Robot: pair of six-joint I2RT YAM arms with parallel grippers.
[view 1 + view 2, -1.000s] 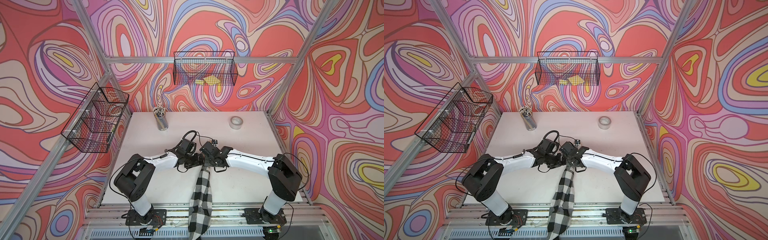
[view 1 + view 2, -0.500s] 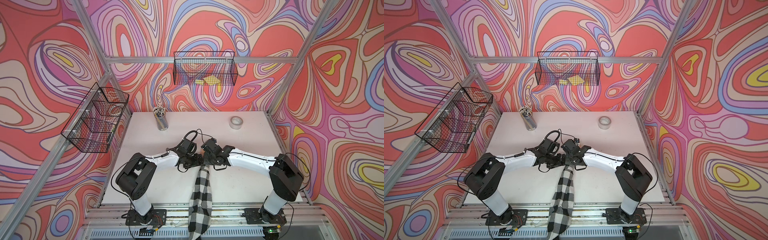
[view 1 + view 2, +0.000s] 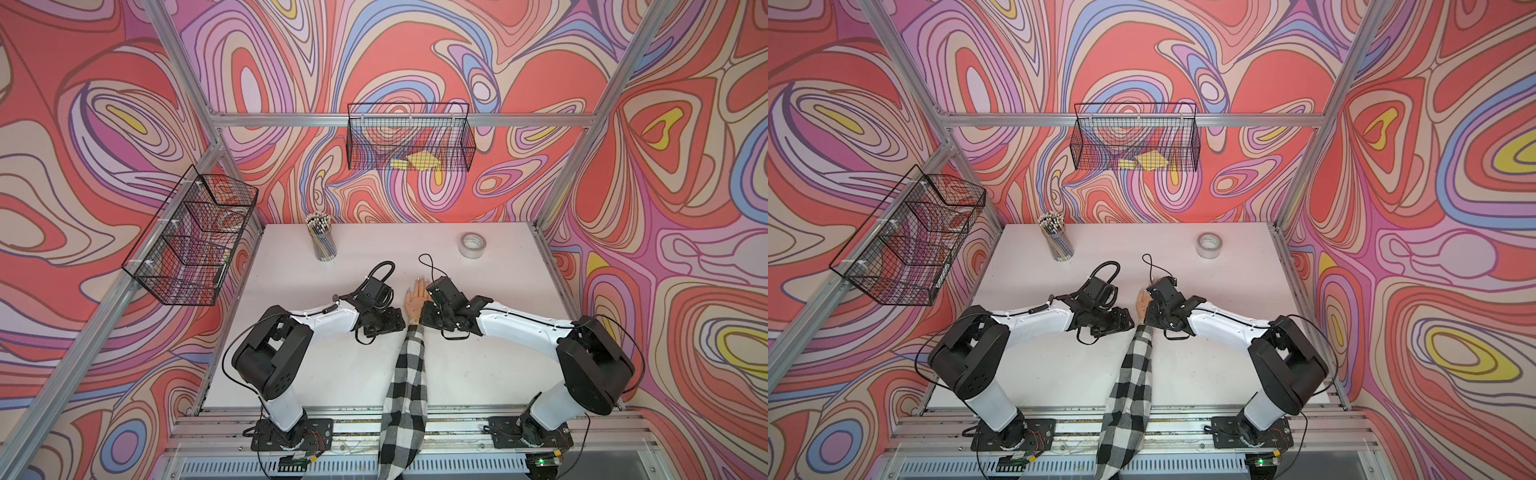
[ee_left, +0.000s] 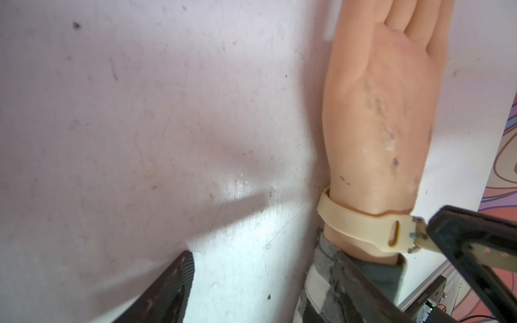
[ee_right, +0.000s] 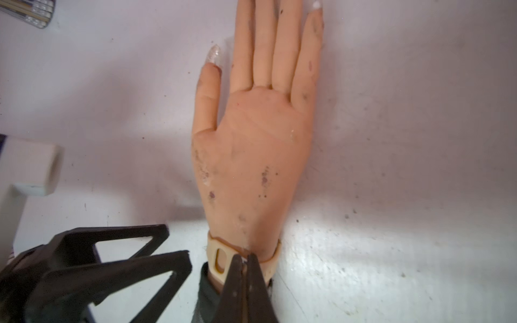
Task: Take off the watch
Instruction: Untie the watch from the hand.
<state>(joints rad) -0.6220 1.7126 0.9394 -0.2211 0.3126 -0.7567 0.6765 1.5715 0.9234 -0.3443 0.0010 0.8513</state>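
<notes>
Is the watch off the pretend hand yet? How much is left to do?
Nothing is finished yet: the watch is wrapped around the wrist of the pretend hand. In hand: the right claw is pinched shut on its strap, while the left claw sits open beside the wrist. Left to do: free the strap and slide the watch off.

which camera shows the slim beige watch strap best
The left wrist view: the slim beige watch strap wraps the peach plastic mannequin wrist side-on, slot visible. In the right wrist view the shut right hand pinches it and covers part. In both top views it is too small to make out.
</notes>
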